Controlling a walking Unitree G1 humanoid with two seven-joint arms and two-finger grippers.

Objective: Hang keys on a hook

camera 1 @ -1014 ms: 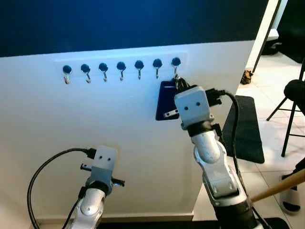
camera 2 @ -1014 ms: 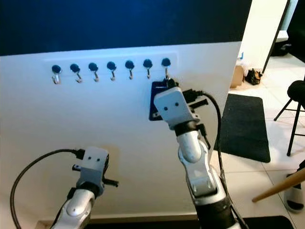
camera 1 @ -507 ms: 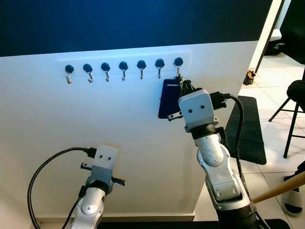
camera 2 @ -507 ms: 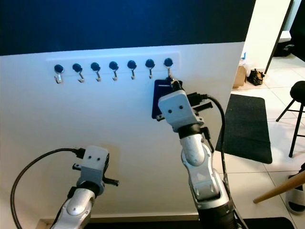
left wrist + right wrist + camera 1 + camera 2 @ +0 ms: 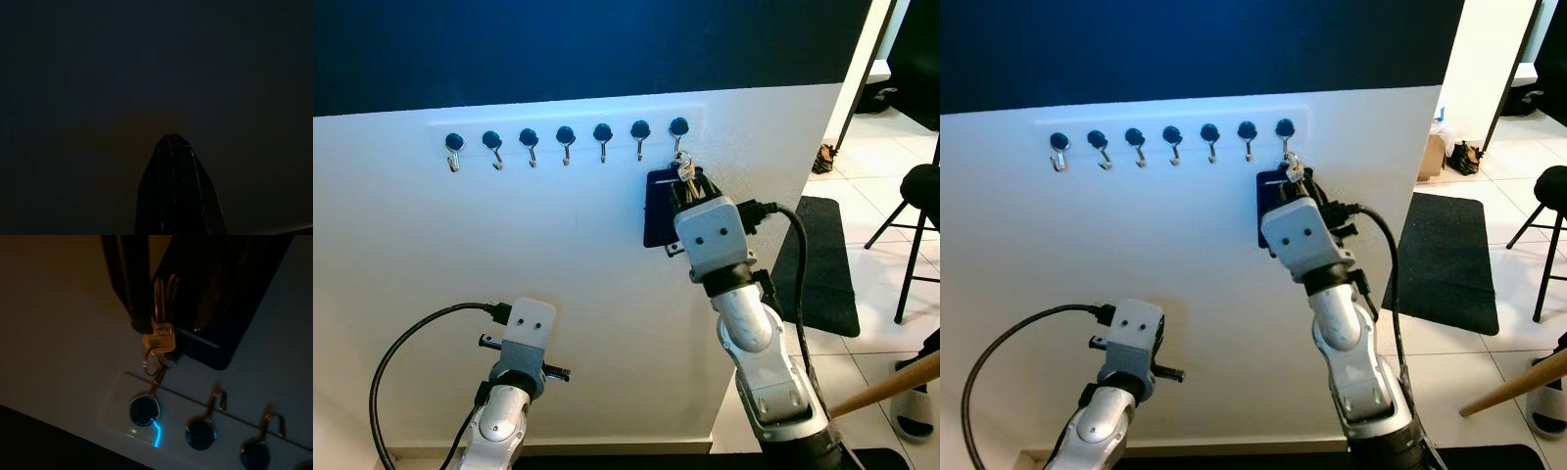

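A bunch of silver keys (image 5: 685,172) on a ring hangs just below the rightmost hook (image 5: 678,127) of a row on the white wall (image 5: 578,255). My right gripper (image 5: 689,186) is raised to it and shut on the keys (image 5: 159,335). In the right wrist view the ring (image 5: 152,361) reaches the hook (image 5: 146,406); I cannot tell whether it is looped over it. A dark blue flat tag (image 5: 658,208) lies against the wall behind the gripper. My left gripper (image 5: 173,139) hangs low and idle, shut, in a dark view.
Several other blue-capped hooks (image 5: 565,135) run to the left along the wall, all bare. To the right, a black mat (image 5: 822,264) lies on the tiled floor. A black stool (image 5: 915,196) and a wooden stick (image 5: 886,382) are farther right.
My right wrist has shifted slightly left and lower. The keys now show above it, right under the rightmost hook. The left arm has not moved.
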